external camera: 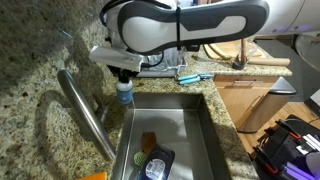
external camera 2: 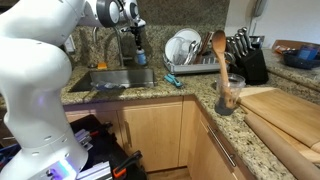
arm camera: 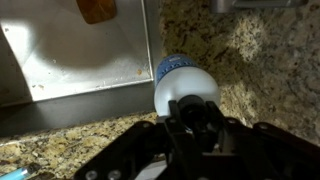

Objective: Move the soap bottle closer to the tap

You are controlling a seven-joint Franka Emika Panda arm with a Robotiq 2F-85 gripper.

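Gripper (arm camera: 193,108) seemingly clasping soap bottle (arm camera: 176,74), speckled granite (arm camera: 262,60)

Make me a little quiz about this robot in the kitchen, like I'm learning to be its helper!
1. True or false: the pincer is shut on the soap bottle.
2. What colour is the liquid in the bottle? A red, B blue, C yellow.
3. Fill in the missing word: the bottle is beside a corner of the steel ____.

Key: 1 true; 2 B; 3 sink.
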